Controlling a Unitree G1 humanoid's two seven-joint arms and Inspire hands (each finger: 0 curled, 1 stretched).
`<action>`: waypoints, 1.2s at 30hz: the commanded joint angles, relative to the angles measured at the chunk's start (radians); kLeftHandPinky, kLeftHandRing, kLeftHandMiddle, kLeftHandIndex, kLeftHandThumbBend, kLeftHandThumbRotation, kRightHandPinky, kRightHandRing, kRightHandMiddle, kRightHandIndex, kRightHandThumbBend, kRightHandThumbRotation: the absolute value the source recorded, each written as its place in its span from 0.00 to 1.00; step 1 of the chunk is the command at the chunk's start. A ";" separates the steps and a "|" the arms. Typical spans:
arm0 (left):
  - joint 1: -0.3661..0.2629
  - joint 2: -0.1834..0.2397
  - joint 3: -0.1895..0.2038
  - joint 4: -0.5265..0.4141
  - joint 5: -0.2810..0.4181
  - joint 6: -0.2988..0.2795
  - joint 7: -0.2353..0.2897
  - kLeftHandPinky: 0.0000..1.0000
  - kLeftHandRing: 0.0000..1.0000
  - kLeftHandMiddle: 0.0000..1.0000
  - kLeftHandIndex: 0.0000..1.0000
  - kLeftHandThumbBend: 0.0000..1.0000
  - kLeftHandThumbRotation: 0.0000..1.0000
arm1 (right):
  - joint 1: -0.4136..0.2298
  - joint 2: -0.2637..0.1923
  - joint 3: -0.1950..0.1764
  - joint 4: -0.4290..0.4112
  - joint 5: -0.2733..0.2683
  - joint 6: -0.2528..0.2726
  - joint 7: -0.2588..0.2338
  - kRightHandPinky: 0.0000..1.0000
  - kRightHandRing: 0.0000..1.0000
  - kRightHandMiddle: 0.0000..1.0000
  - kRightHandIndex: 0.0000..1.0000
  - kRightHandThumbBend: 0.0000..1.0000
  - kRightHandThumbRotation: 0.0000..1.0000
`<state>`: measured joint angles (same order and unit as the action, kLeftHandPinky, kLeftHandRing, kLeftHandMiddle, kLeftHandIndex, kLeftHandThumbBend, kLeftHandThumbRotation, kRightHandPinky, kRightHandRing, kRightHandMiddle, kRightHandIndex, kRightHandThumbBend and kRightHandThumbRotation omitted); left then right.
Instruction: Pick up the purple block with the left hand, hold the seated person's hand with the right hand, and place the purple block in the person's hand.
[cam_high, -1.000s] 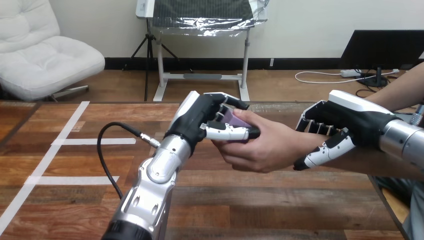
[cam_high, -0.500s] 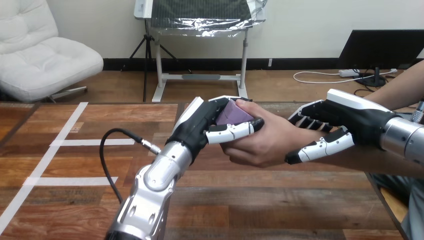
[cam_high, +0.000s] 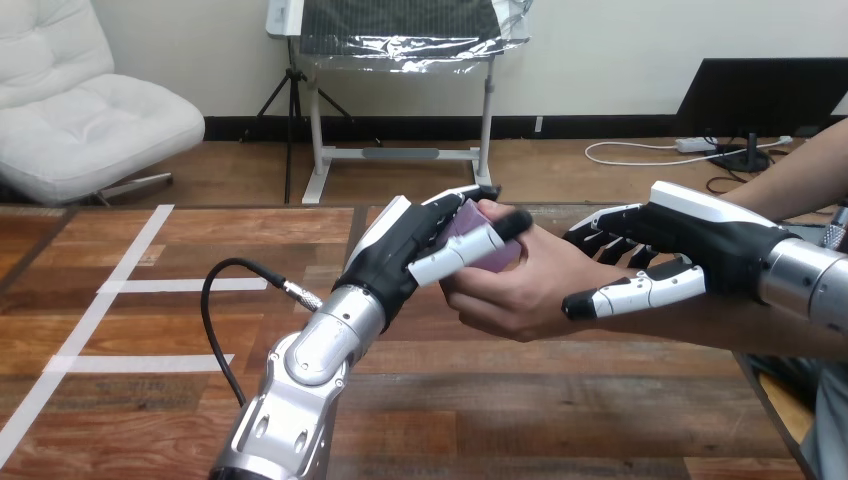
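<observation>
The purple block (cam_high: 489, 252) lies in the person's hand (cam_high: 530, 292), which reaches in from the right, thumb on top, above the table's middle. My left hand (cam_high: 400, 255) is at the block. Its thumb lies straight across the block's front and its fingers stretch along the block's top and back, loosened. My right hand (cam_high: 700, 240) is around the person's wrist (cam_high: 650, 322): its bent fingers are behind the wrist and its thumb crosses in front of it.
The wooden table (cam_high: 520, 420) has white tape lines (cam_high: 130, 285) on its left part. A black cable (cam_high: 215, 310) loops from my left forearm above the table. The table's right edge (cam_high: 770, 410) runs close under the person's forearm.
My left thumb has lifted from a clamp on the block to a straighter pose. The person's hand and the block rose slightly. My right thumb slid left along the wrist.
</observation>
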<state>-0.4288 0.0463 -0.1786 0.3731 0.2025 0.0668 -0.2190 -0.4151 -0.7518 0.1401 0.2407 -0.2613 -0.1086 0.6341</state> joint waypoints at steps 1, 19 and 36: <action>-0.015 0.001 0.000 -0.065 -0.018 -0.021 -0.003 0.92 0.93 0.91 0.91 1.00 1.00 | 0.013 0.011 -0.014 0.005 0.023 0.001 0.005 0.65 0.74 0.79 0.80 0.98 0.65; 0.011 0.004 0.007 -0.062 -0.024 -0.070 0.012 0.82 0.93 0.93 0.93 1.00 1.00 | 0.020 0.007 -0.011 -0.001 0.031 0.018 0.009 0.64 0.73 0.78 0.80 0.95 0.60; 0.068 0.008 0.012 -0.108 0.007 -0.118 0.101 0.79 0.88 0.87 0.87 0.95 1.00 | 0.061 0.021 -0.057 0.002 0.060 -0.035 -0.056 0.64 0.74 0.78 0.79 0.94 0.57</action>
<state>-0.3516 0.0523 -0.1787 0.3393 0.2066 -0.0144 -0.1500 -0.3859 -0.7494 0.1253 0.2406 -0.2264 -0.1236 0.6186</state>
